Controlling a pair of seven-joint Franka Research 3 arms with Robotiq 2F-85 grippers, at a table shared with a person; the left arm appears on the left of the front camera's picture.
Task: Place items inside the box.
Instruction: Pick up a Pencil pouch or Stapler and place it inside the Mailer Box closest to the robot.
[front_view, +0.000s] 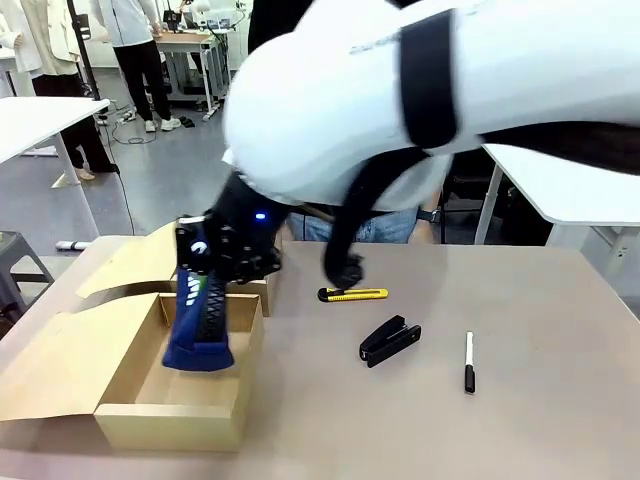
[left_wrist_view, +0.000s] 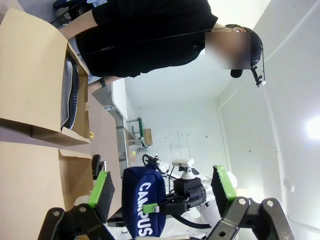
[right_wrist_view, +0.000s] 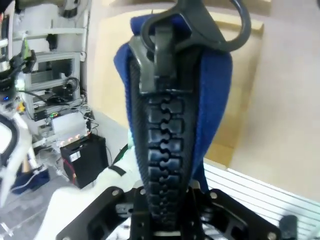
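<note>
— What's the left claw (left_wrist_view: 161, 189) doing?

— It's released. In its own wrist view the green pads (left_wrist_view: 101, 192) stand wide apart with nothing between them that they touch.

— And on the far left of the worktop (front_view: 520, 320)?

— The long shallow tan cardboard box (front_view: 170, 425) sits there, with its flap lid (front_view: 50, 365) thrown open and lying flat to the left.

— So where's the pencil case?

— The navy zip pencil case (front_view: 195, 345), lettered "CAMPUS" in white, hangs upright over the right-hand end of that box. Its lower end dips down by the right wall. I can't tell whether it touches the bottom.

— What's holding it?

— The right claw (front_view: 205, 280). That arm has reached across the middle, and the claw is clenched on the top of the case, zip facing its wrist camera.

— And to the right of that?

— A yellow-and-black utility knife (front_view: 352, 294) lies flat near the middle. A black stapler (front_view: 390, 340) is just to the right of it and nearer us. Further right lies a black-and-white marker pen (front_view: 469, 362), pointing away from us. All three lie apart from one another, outside the box.

— Anyone at the far side?

— A person (front_view: 395, 228) in jeans, mostly hidden behind the white arm.
</note>
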